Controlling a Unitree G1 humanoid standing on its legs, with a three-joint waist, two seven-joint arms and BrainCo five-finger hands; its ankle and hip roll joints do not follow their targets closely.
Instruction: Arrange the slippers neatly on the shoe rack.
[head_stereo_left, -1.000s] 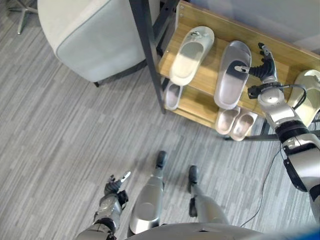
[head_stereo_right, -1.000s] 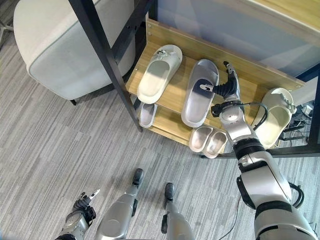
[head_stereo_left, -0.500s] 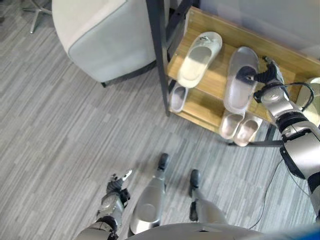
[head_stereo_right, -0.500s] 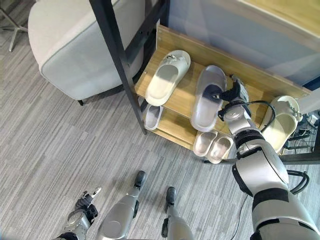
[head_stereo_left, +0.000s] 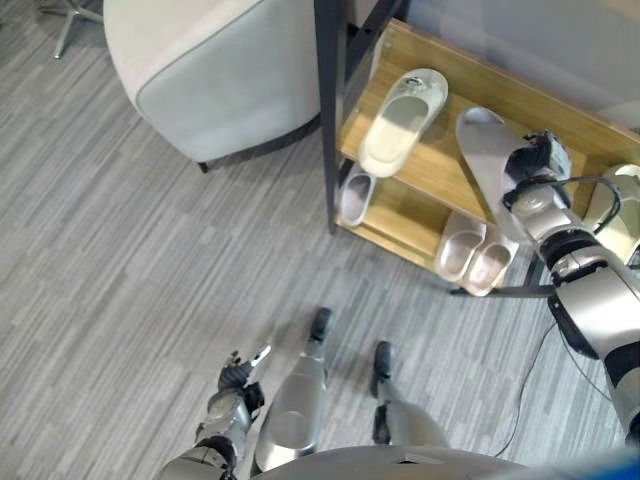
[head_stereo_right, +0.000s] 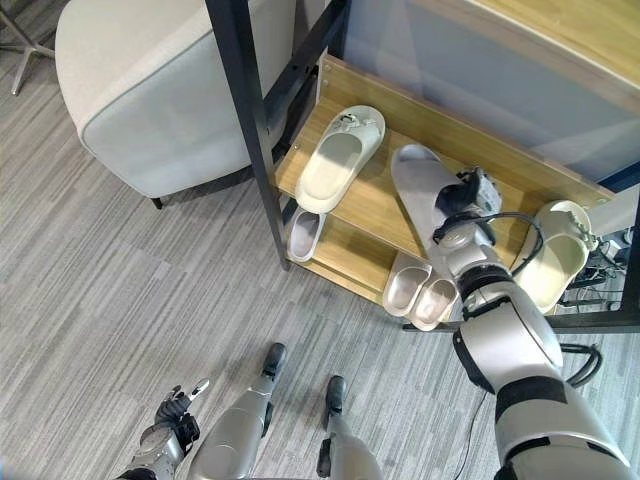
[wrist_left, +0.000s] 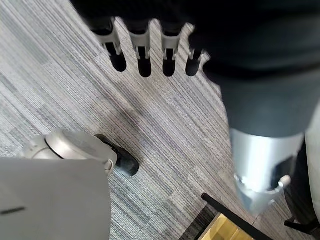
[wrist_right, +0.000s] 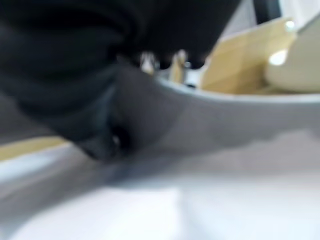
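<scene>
On the upper wooden shelf of the black-framed shoe rack I count three slippers, among them a cream open-toed slipper lying flat toward the rack's left post, and a grey slipper beside it, tipped up so its smooth sole faces me. My right hand is at that grey slipper, its dark cover against the heel end — the eye views suggest it is holding the shoe, but the fingers are hidden behind it. The right wrist view gives me a blurred grey slipper edge right against the hand, with wood and a pale shape beyond; I cannot tell the grip from it.

On the lower shelf sit three small pale slippers: one alone at the left, a pair side by side under the grey one. The upper shelf's third slipper, also cream, lies at the rack's far right end. A light-grey upholstered chair stands just left of the rack's black post.

My left hand hangs low over the grey striped carpet — fingers relaxed, holding nothing, as its wrist view confirms.
</scene>
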